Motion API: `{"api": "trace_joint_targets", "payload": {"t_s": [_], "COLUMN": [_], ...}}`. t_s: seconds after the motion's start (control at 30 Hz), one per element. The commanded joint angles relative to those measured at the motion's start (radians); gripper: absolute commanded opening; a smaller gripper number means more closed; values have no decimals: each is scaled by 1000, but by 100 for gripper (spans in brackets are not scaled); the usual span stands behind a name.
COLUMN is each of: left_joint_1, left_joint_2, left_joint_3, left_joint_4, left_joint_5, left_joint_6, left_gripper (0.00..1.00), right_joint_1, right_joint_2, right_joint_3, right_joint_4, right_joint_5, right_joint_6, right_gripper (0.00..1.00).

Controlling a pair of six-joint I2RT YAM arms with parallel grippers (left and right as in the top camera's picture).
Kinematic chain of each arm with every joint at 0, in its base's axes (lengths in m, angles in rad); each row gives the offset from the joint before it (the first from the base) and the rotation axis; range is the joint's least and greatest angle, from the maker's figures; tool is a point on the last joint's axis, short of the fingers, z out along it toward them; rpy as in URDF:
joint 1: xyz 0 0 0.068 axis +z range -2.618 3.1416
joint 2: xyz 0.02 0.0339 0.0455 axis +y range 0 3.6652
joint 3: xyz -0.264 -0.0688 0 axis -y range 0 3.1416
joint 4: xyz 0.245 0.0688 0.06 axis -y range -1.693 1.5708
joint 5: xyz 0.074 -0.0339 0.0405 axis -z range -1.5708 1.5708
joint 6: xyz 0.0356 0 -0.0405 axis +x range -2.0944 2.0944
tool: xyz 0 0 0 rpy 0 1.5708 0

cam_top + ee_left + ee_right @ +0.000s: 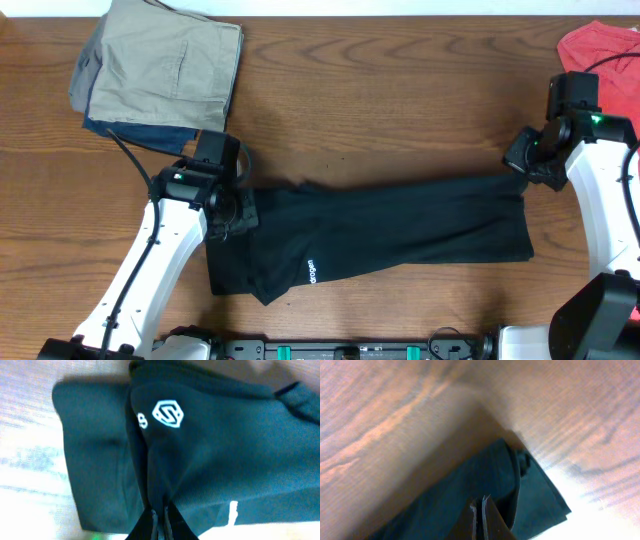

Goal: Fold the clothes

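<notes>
Black, soft jersey is what we are dealing with. The T-shirt lies on the wooden bench as a long band across the middle of the overhead view, running from lower left to right of centre. The left claw is pinched closed on the shirt's left end. Its wrist view shows the fingers meeting on a ridge of gathered cloth at the bottom of the frame. The right claw is likewise closed on fabric, at the band's upper right corner. In its own view the tips nip a dark fold at bottom centre.

We judge the main risk to be the grip itself. Each claw seems to hold only a thin pinch, so a quick lift or a pull apart could let a layer slide free and open the fold. If the two claws move unevenly, the band could twist or drag across the bench and land askew. The left end is bunched and wider than the right, so that lump may get pressed in as a crease.

The shirt looks matte and limp, with a white hexagonal logo near the left claw and small white lettering at lower left. A stack of folded grey and blue clothes sits at upper left and a red garment at upper right, both apart from it.
</notes>
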Motion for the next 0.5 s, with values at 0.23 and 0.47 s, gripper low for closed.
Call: {"api": "trace_joint_targets", "payload": {"t_s": [0.23,0.47], "left_joint_1": [3,2], "left_joint_2": [-93,-114], "left_joint_3": [-3,-18], "left_joint_4": [-126,-141], "left_joint_5": [-5,77], "left_joint_6": [-19,-32], "left_gripper": [6,6], "right_joint_1": [-56,-60], "right_joint_2": [-27,-31], "right_joint_3": [3,-3], "right_joint_4": [-123,-202], "right_joint_5": [40,35], "right_joint_6": [40,54], "right_gripper": [1,1]}}
